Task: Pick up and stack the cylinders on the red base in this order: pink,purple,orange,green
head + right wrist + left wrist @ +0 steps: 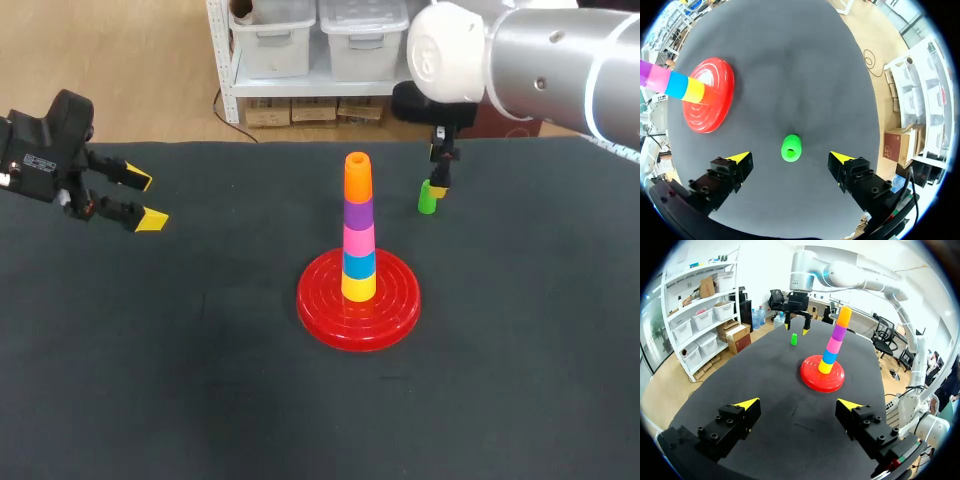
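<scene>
Dark table (200, 380) under you: green cylinder (791, 148) stands alone near the red base (395, 310), whose stack (358, 225) tops out orange. Your right gripper (790, 159) hangs over the cylinder, fingers spread; left gripper (146, 200), spread too, sits well apart.

1. The table (150, 380), under a dark matte cloth, spreads beneath both my left pincer (798, 403) and my right pincer (790, 156).
2. A yellow cylinder (358, 287) stands upright well ahead of my left pincer.
3. A blue cylinder (359, 264) sits on the yellow cylinder, touching it.
4. A faint dark mark (804, 426) lies on the cloth under my left pincer, between its fingers; perhaps a scuff, I cannot tell.
</scene>
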Robot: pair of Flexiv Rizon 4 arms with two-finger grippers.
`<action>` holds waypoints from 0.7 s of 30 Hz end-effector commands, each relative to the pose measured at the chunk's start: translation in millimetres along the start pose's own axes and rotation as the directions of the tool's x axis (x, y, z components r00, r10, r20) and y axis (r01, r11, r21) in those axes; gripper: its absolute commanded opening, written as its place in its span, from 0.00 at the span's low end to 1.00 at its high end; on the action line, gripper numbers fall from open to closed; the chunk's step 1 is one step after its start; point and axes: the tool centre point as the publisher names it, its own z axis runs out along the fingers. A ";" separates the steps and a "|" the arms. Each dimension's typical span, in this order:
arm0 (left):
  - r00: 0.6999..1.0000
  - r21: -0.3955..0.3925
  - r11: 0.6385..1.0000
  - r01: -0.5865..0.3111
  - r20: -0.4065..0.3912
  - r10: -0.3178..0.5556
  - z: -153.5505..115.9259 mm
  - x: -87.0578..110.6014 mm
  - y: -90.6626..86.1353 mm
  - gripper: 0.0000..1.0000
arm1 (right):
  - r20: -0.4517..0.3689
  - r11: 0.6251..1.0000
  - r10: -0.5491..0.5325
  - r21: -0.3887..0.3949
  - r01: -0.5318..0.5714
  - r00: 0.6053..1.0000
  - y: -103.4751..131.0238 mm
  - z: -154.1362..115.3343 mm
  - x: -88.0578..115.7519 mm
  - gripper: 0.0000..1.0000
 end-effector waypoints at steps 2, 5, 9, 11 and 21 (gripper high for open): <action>1.000 0.000 1.000 -0.003 0.003 0.003 0.1 1.5 0.5 1.00 | -0.015 1.000 -0.013 -0.017 0.012 1.000 -9.5 0.3 -8.5 1.00; 1.000 0.000 1.000 -0.003 0.003 0.003 0.1 1.5 0.5 1.00 | -0.027 1.000 -0.019 -0.015 0.018 0.999 -11.1 3.9 -9.0 1.00; 1.000 0.000 1.000 -0.003 0.003 0.003 0.1 1.5 0.5 1.00 | -0.034 1.000 -0.010 -0.017 0.010 0.999 -12.6 12.5 -4.5 1.00; 1.000 0.000 1.000 -0.003 0.003 0.003 0.1 1.5 0.5 1.00 | -0.035 1.000 -0.004 -0.017 0.003 0.999 -13.2 14.2 -2.9 1.00; 1.000 0.000 1.000 -0.003 0.003 0.003 0.1 1.5 0.5 1.00 | -0.028 1.000 0.005 -0.015 -0.006 1.000 -12.0 16.2 -2.9 0.49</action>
